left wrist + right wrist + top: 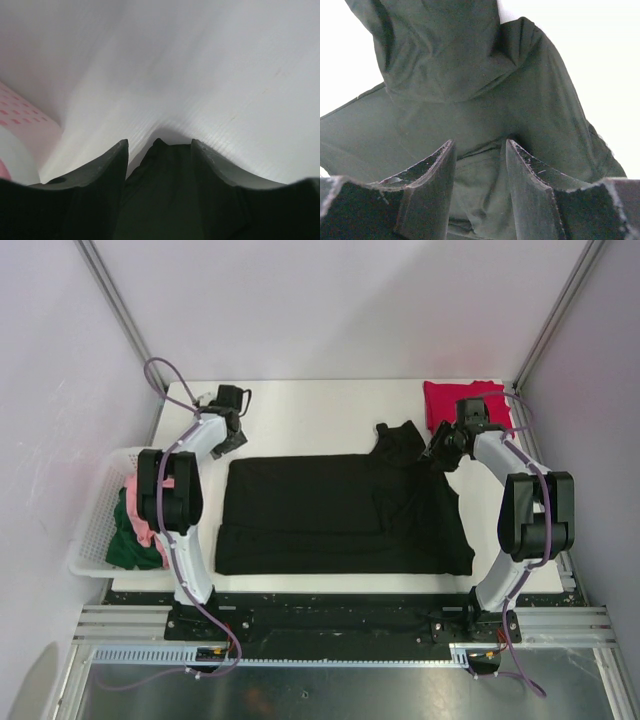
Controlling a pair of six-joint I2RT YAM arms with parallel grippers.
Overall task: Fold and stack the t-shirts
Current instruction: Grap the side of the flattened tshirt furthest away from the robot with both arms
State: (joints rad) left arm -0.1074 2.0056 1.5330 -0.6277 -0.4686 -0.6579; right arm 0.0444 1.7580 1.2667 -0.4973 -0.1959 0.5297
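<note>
A black t-shirt [330, 515] lies spread flat across the middle of the white table, with one sleeve [400, 435] rumpled up at its far right. My left gripper [232, 435] is at the shirt's far left corner. In the left wrist view this gripper [160, 142] is open, and the corner of the black cloth [160, 200] lies between its fingers. My right gripper [440, 452] is at the far right by the rumpled sleeve. It [480, 142] is open over bunched cloth [445, 60]. A crimson t-shirt [455, 400] lies folded at the back right corner.
A white lattice basket [95, 530] hangs off the table's left edge and holds a pink garment [140, 520] and a dark green one [130, 545]. Grey walls and metal posts close in the back and sides. The arms' bases stand at the near edge.
</note>
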